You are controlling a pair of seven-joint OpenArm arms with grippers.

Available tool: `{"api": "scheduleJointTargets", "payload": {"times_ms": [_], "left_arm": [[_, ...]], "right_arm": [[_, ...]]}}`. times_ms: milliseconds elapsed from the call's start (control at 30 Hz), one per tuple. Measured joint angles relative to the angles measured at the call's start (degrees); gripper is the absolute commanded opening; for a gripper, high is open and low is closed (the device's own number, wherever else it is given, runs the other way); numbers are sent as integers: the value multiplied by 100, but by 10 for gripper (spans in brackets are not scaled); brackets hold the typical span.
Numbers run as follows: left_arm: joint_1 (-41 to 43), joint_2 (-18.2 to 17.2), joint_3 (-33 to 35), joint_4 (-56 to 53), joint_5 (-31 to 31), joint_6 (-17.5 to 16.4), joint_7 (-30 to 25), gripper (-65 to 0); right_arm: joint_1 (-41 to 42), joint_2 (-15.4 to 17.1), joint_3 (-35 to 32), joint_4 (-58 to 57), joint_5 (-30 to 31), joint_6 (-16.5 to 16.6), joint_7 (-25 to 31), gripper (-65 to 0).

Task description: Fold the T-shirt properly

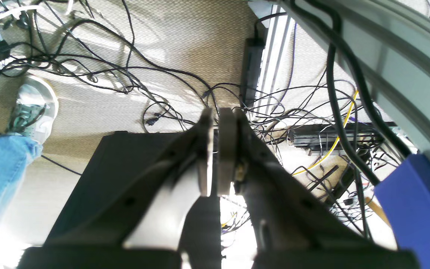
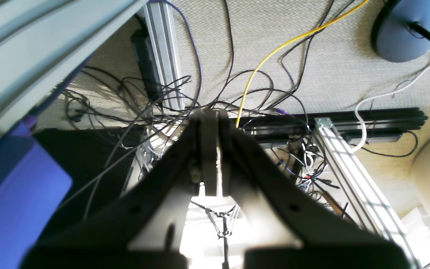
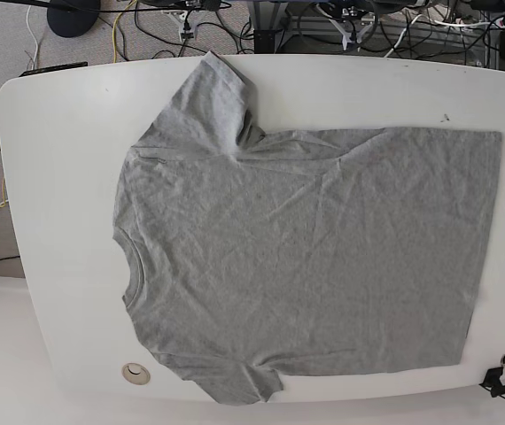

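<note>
The grey T-shirt (image 3: pixel 306 257) lies spread flat on the white table (image 3: pixel 58 177) in the base view. Its neck is at the left and its hem at the right, plain side up with no lettering showing. One sleeve points to the far edge and the other to the near edge. Both grippers show at the top edge of the base view. My left gripper (image 1: pixel 216 116) is shut and empty, seen over the floor beside the table. My right gripper (image 2: pixel 209 114) is also shut and empty, over the floor cables.
Tangled cables (image 1: pixel 133 74) and aluminium frame rails (image 2: pixel 162 56) cover the carpet below both grippers. A person's jeans leg and shoe (image 1: pixel 24 119) stand at the left of the left wrist view. A round grommet (image 3: pixel 135 373) sits near the table's near-left corner.
</note>
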Motion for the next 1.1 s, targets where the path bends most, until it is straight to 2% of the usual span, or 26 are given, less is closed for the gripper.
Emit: {"api": "scheduleJointTargets", "payload": {"times_ms": [100, 167, 267, 367, 600, 933, 1100], "left_arm": [[2, -11, 28, 37, 7, 33, 55, -642], [4, -9, 28, 9, 7, 35, 44, -630], [20, -9, 24, 4, 11, 35, 20, -573], [17, -24, 44, -13, 105, 42, -33, -549], [33, -57, 55, -11, 116, 76, -72, -575], [33, -44, 55, -13, 116, 74, -114, -599], [81, -61, 76, 52, 120, 76, -74, -587]], "right_arm": [[13, -11, -4, 42, 2, 46, 55, -626], [42, -7, -7, 37, 0, 46, 70, -581], [55, 4, -22, 39, 22, 103, 94, -547], [70, 7, -26, 31, 105, 243, 94, -566], [114, 39, -15, 31, 157, 616, 142, -593], [122, 55, 0, 4, 160, 654, 162, -595], [120, 52, 11, 7, 170, 713, 164, -587]]}}
